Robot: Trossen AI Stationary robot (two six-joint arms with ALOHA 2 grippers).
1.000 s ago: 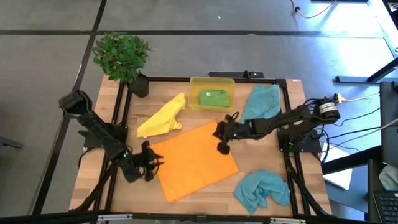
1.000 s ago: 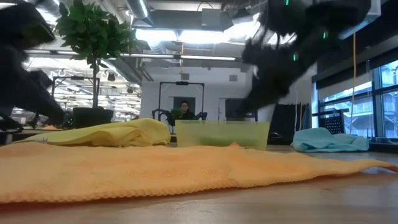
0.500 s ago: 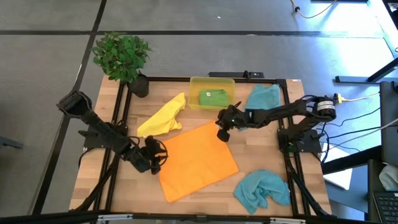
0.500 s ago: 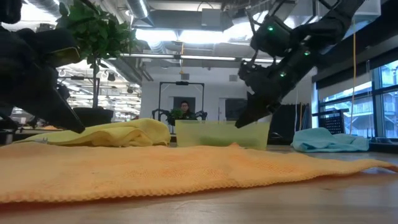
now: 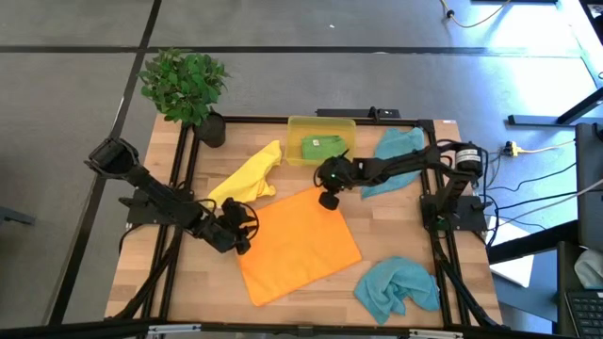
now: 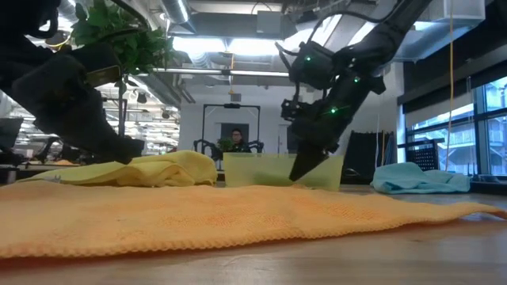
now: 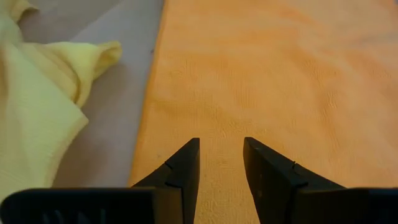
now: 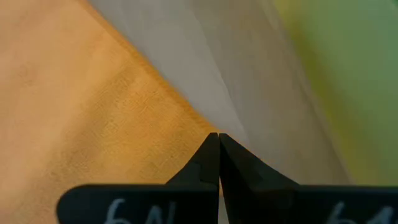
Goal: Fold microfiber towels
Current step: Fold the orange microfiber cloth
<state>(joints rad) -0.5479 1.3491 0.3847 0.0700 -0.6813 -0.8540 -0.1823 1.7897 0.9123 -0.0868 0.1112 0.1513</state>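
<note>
Microfiber towels are spread around the table, and I have both grippers at the orange towel point(image 5: 300, 243), which lies flat and open in the middle of the wooden table point(image 5: 391, 234). My left gripper point(image 5: 243, 226) sits at the orange towel's left corner; through its wrist camera I see the two dark fingers point(image 7: 184, 167) slightly parted, a narrow gap between them, poised over the cloth just inside its edge and holding nothing. My right gripper point(image 5: 329, 196) is at the orange towel's far corner, the one nearest the bin. Its wrist camera shows the tips pressed together with no gap, right at the point of that corner; whether any cloth is pinched between them I cannot tell.

The yellow towel point(image 5: 247, 178) lies crumpled just beyond the orange towel's far-left edge, close beside it. The translucent yellow bin point(image 5: 321, 125) stands behind the orange towel's far corner, and the green towel point(image 5: 321, 147) lies folded inside it. One teal towel point(image 5: 396, 151) is bunched to the right of the bin, partly under my right arm. The other teal towel point(image 5: 398, 287) is heaped off the orange towel's near-right corner. A potted plant point(image 5: 185, 86) stands at the table's far-left corner, well apart from the orange towel.
</note>
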